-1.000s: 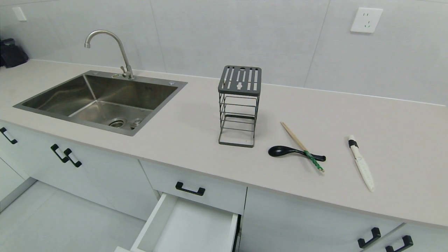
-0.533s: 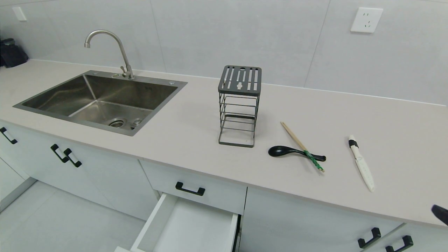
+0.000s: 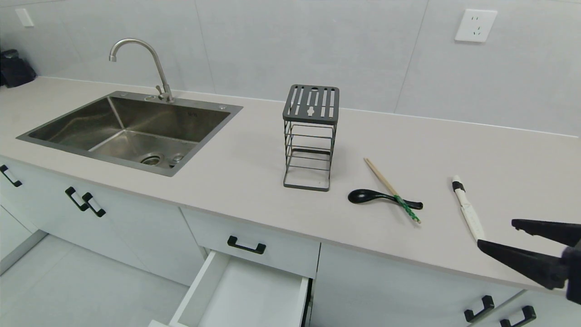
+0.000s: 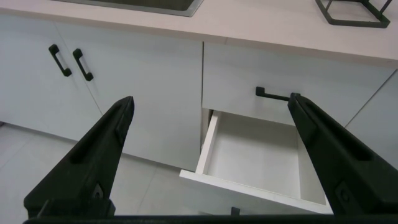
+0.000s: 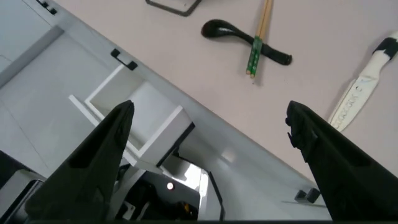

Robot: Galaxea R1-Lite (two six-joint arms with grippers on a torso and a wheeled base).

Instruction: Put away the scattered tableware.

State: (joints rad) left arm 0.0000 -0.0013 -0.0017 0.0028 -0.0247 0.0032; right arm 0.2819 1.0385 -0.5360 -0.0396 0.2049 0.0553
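Observation:
On the counter lie a black spoon [image 3: 381,197] and a pair of wooden chopsticks [image 3: 391,190] with green-wrapped ends crossing its handle. Right of them lies a white knife [image 3: 467,211]. My right gripper [image 3: 495,234] is open at the counter's front right, its fingertips just beyond the knife's near end, with nothing between them. The right wrist view shows the spoon [image 5: 239,38], chopsticks [image 5: 260,37] and knife [image 5: 360,87] ahead of that gripper [image 5: 210,109]. My left gripper [image 4: 210,102] hangs open in front of the cabinets, above the open drawer [image 4: 261,155].
A dark wire rack [image 3: 310,136] stands mid-counter, left of the spoon. A steel sink [image 3: 131,131] with a faucet [image 3: 145,63] is at the left. The white drawer [image 3: 245,295] below the counter is pulled out. Cabinet handles [image 3: 85,202] stick out in front.
My right gripper has come in from the lower right edge and moved left and up over the counter's front, near the knife's end. The tableware has not moved.

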